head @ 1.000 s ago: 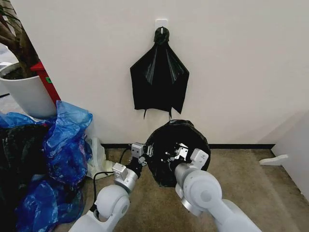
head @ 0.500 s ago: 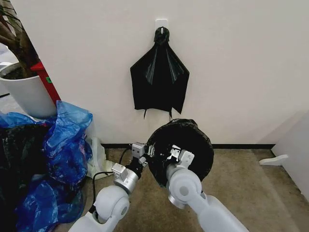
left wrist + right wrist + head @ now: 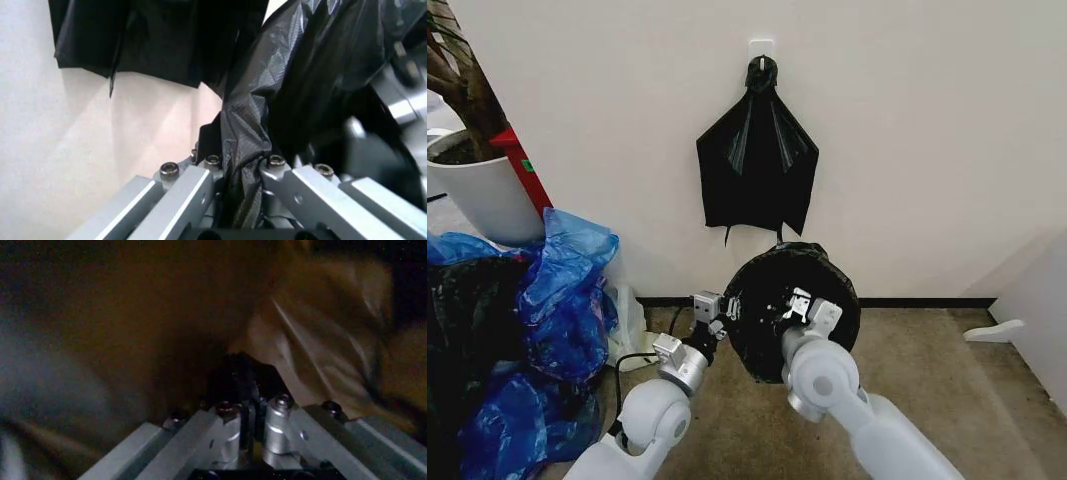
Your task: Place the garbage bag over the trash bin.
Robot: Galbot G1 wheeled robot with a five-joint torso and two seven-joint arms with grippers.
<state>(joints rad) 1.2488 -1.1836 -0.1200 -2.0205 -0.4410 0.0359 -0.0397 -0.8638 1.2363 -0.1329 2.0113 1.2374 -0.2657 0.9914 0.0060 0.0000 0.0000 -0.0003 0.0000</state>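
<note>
The head camera looks forward and down from above both arms, taking in the wall (image 3: 907, 140), the floor (image 3: 947, 370) and the garbage bag (image 3: 792, 310) a little way ahead. The left wrist camera sits just behind the left pincer (image 3: 241, 175), very near the garbage bag (image 3: 300, 75), a region shared with the head view. The right wrist camera peers over the right pincer (image 3: 252, 412) into dark folds close by.

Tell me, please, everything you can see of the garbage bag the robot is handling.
The garbage bag is thin, glossy black plastic, wrinkled, stretched into a round shape facing the camera, by the wall below a hanging black bunch. The left gripper pinches a gathered fold at its edge; the right gripper is inside the open bag.
</note>
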